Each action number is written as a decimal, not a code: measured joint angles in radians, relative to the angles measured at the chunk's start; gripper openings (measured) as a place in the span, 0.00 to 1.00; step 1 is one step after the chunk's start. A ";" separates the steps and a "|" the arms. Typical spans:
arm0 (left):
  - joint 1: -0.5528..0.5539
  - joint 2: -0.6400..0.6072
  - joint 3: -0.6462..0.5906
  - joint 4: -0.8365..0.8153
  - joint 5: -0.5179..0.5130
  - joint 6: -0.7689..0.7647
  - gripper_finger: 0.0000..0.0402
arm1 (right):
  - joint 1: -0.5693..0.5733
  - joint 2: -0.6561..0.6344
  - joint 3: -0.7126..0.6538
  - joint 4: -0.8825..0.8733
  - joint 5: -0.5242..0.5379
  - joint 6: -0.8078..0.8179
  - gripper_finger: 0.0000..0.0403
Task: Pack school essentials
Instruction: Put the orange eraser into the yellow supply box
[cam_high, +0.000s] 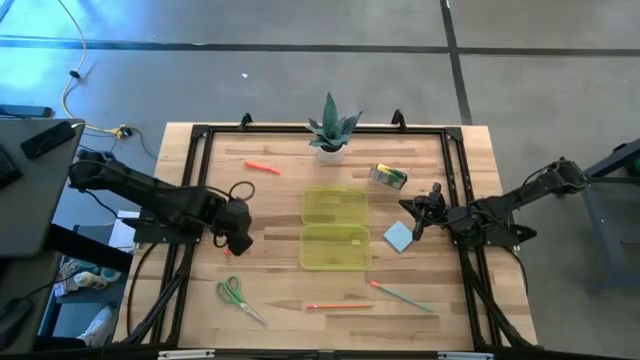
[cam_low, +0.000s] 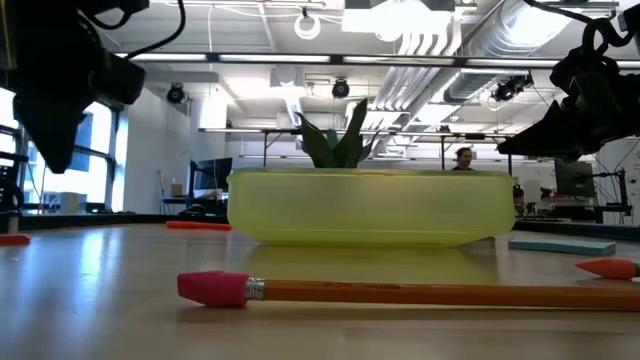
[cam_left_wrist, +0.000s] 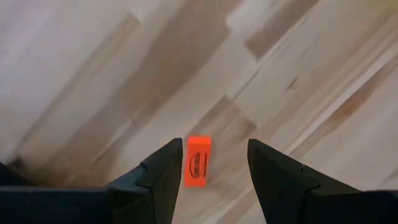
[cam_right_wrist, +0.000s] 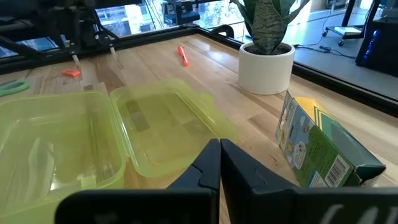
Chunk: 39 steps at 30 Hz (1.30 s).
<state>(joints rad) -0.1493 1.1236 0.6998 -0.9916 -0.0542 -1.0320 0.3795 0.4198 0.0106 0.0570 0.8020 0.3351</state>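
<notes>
Hovering over the surface (cam_high: 270, 200), the left hand (cam_left_wrist: 211, 171) gapes around a tiny red piece (cam_left_wrist: 197, 161). The right hand (cam_right_wrist: 220, 163) is closed, empty, near the crayon box (cam_right_wrist: 323, 149).

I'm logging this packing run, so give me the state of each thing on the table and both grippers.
Yellow-green case: open, lying flat, empty.
Red eraser: flat on the wood, not gripped.
Left gripper: open, fingers either side of the eraser.
Right gripper: shut, holding nothing, above the table by the case.
Crayon box: closed, lying on its side.
Scissors: closed, flat.
Note pad: flat.
Plant: upright.
</notes>
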 joint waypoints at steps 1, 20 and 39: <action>-0.011 0.018 0.000 0.000 0.007 -0.004 0.43 | 0.000 0.000 0.000 0.000 0.000 0.000 0.00; -0.069 0.274 0.000 0.028 0.077 -0.057 0.43 | 0.000 0.000 0.000 0.000 0.000 0.004 0.00; -0.068 0.435 0.004 0.056 0.102 -0.098 0.43 | 0.000 0.000 0.000 0.000 0.000 0.005 0.00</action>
<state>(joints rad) -0.2175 1.5587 0.7042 -0.9356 0.0480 -1.1305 0.3798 0.4194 0.0105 0.0570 0.8017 0.3397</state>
